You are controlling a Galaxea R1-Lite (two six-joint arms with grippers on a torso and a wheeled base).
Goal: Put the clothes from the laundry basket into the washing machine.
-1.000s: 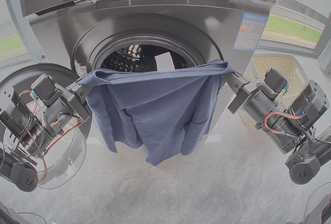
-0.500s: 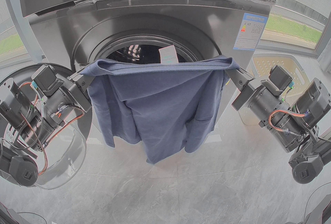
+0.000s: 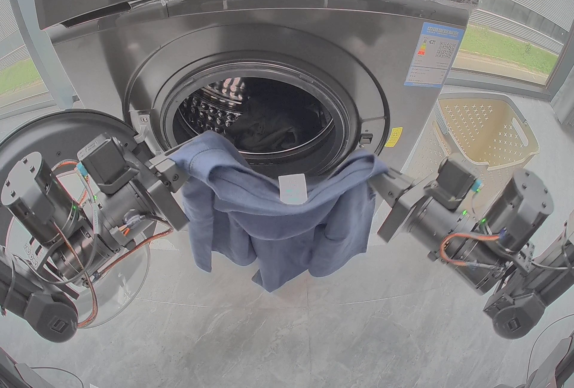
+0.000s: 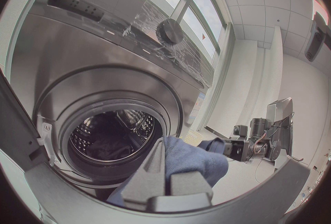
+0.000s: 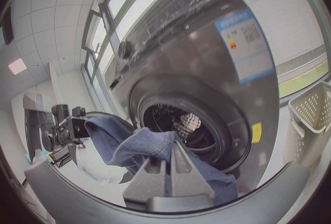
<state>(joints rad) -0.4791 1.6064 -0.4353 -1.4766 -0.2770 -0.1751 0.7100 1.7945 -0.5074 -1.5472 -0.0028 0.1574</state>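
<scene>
Navy shirt [image 3: 263,222] hangs before washing machine [image 3: 251,30] mouth, jaws pinching both ends; laundry basket [image 3: 485,132] right.

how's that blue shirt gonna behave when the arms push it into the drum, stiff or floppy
Likely very floppy: the blue shirt sags between the left gripper and right gripper, its tail hanging below the door opening. Probably light, since two pinches carry it. The tail may snag there.

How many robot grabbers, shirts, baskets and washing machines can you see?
Grippers: 2, the left gripper and the right gripper
Blue shirt: 1
Laundry basket: 1
Washing machine: 1
Total: 5
</scene>
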